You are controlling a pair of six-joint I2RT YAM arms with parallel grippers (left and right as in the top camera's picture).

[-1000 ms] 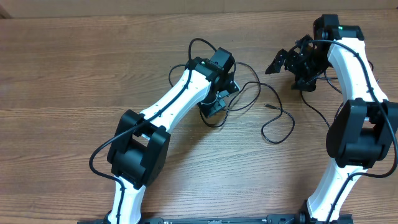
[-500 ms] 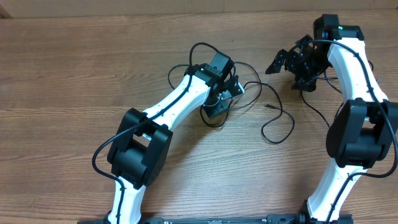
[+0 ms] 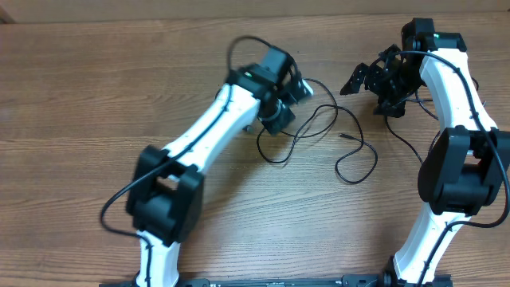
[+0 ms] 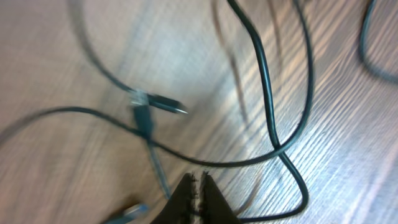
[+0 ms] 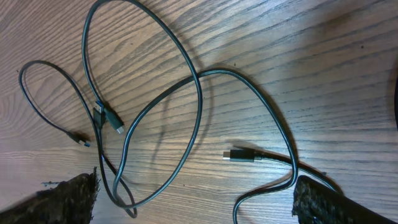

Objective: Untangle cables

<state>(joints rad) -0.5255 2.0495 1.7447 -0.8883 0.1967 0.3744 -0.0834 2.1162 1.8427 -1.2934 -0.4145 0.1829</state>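
Note:
Thin black cables [image 3: 276, 162] lie looped across each other on the wooden table between the two arms, one small plug end [image 3: 343, 136] pointing left. My left gripper [image 3: 276, 121] hangs just above the left loops. In the left wrist view it [image 4: 200, 179] is shut with nothing between the tips, above a crossing of cables [image 4: 264, 74] and two small plugs [image 4: 168, 104]. My right gripper [image 3: 371, 68] is open at the back right. In the right wrist view its jaws [image 5: 199, 202] stand wide apart over the loops [image 5: 198, 77] and a black plug [image 5: 239, 155].
The wooden table [image 3: 96, 96] carries only the cables. Its far edge [image 3: 159, 16] runs along the top of the overhead view. A thicker arm cable [image 3: 410, 147] trails beside the right arm. A blue-tipped plug [image 4: 127, 213] lies by the left gripper.
My left arm has swung its wrist toward the far side and raised the shut gripper a little from the loops. The right arm has not moved.

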